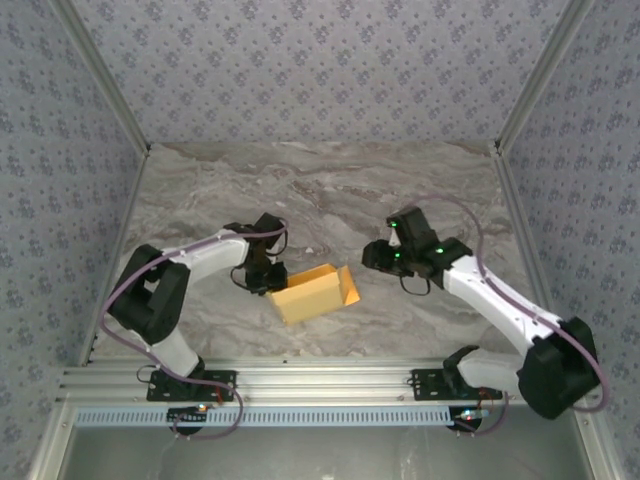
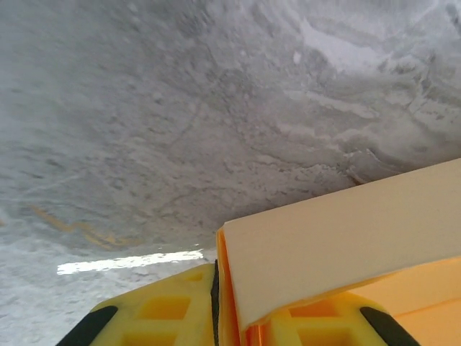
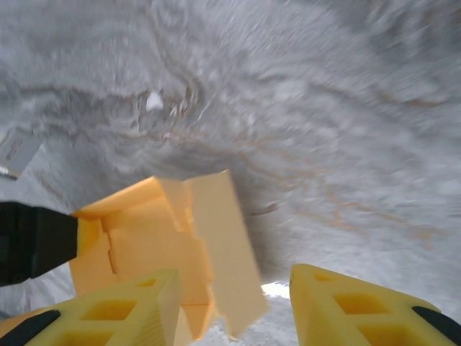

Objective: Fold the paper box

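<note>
**A:** Where is the paper box (image 1: 313, 292) lying?

**B:** It is lying on the marble-patterned table (image 1: 400, 190), in the near half, between the 2 arms and closer to the left one. It is sitting partly folded: the orange body is standing open with its side walls up, and 1 flap (image 1: 347, 283) is standing up at its right end.

**A:** What is the left gripper doing?

**B:** The left gripper (image 1: 266, 282) is sitting right at the box's left end. In the left wrist view its 2 yellow fingers (image 2: 166, 317) are pressing together, with a thin edge of card squeezed between them. A pale panel of the box is rising just beyond the pads. So it is clenching on the paper box.

**A:** And the right one?

**B:** The right gripper (image 1: 372, 258) is hovering just beside the raised flap at the box's right end. From above, a narrow strip of table is showing between them. In the right wrist view its 2 fingers (image 3: 360, 310) are standing well apart, released and gripping nothing. The pale flap is tilting up beyond the gap between them, and the orange body is spreading out to the left of it.

**A:** Is the flap touching either of those fingers?

**B:** I cannot tell. In the wrist view its lower edge is overlapping the finger on the left side of the picture, but the picture is blurring there.
</note>
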